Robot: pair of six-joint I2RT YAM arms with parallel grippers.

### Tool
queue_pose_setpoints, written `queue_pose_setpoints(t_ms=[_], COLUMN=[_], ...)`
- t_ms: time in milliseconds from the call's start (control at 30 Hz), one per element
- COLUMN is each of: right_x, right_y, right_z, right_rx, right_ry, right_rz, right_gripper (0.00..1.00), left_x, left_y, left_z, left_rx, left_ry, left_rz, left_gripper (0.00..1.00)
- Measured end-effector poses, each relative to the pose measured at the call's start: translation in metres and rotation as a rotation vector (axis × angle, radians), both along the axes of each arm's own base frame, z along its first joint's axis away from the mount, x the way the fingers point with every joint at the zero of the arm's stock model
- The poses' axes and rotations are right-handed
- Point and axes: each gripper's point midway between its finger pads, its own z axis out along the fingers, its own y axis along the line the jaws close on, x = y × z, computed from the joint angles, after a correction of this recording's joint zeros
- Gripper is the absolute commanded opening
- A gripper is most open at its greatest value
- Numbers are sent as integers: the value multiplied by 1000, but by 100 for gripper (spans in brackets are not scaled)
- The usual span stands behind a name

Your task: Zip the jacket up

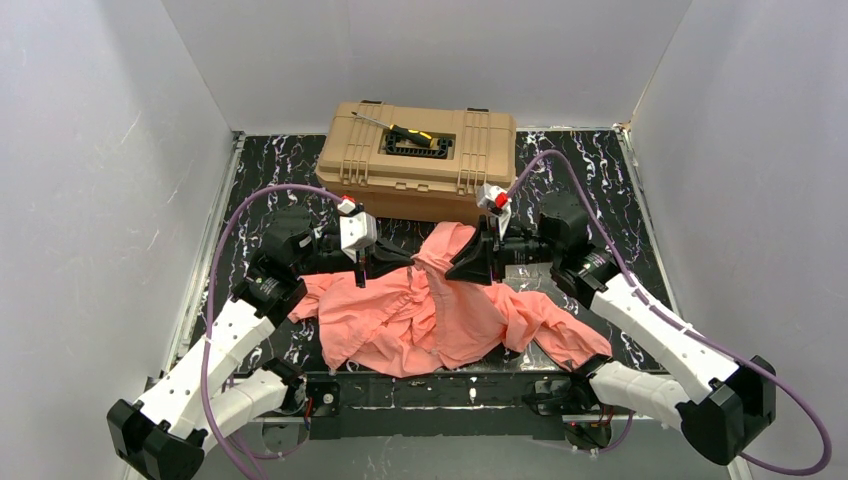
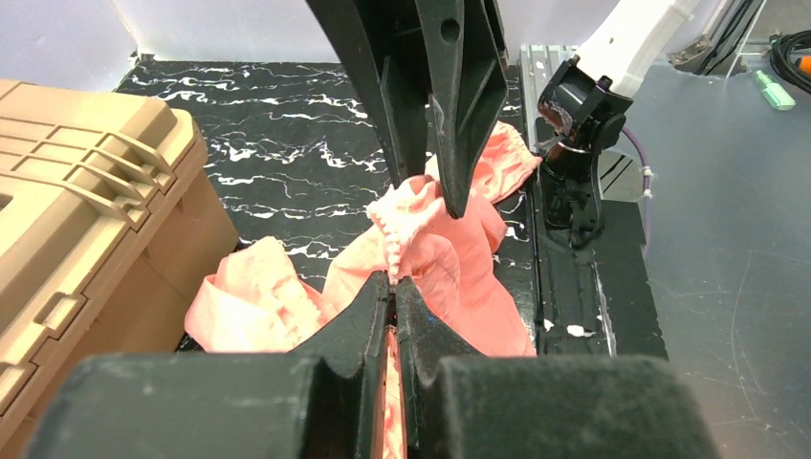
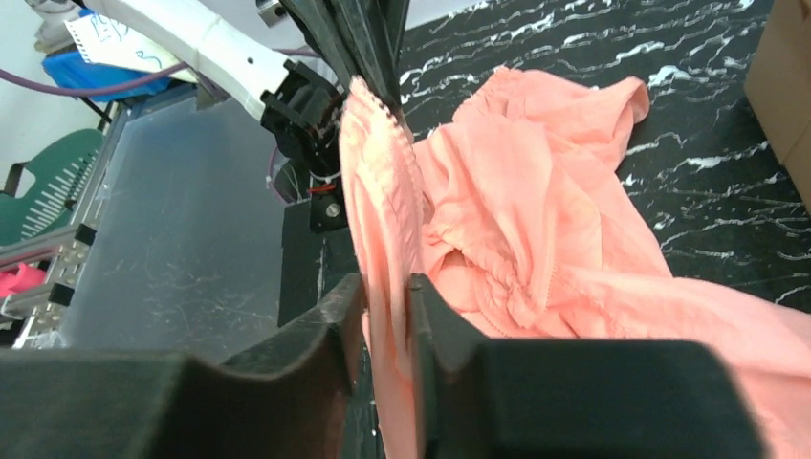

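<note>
The salmon-pink jacket lies crumpled on the black marbled table, and its middle is pulled up into a peak between both grippers. My left gripper is shut on the jacket's toothed zipper edge. Facing it, my right gripper has its jaws slightly apart, with a fold of jacket hanging between them. The zipper teeth run up to the left gripper's fingers. The zipper slider does not show.
A tan toolbox stands at the back of the table, just behind the grippers, with a black-and-yellow handle and a screwdriver on its lid. White walls enclose the table on the left, right and back.
</note>
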Motion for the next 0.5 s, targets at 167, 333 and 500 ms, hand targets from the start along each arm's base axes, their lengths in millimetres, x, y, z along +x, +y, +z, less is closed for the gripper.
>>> queue_pose_setpoints(t_ms=[167,333,500], right_x=[2,32,48], right_y=[-1,14,40], right_z=[-15,21,44], right_rx=[-75,-24,100], right_ry=[57,-54,-78], right_rz=[4,-35,-2], right_gripper=[83,98,96], left_x=[1,0,0], left_y=[1,1,1], left_z=[-2,-3,-3], left_rx=[10,13,15], left_ry=[-14,-18,-16], left_rz=[0,-4,-5], left_gripper=[0,0,0])
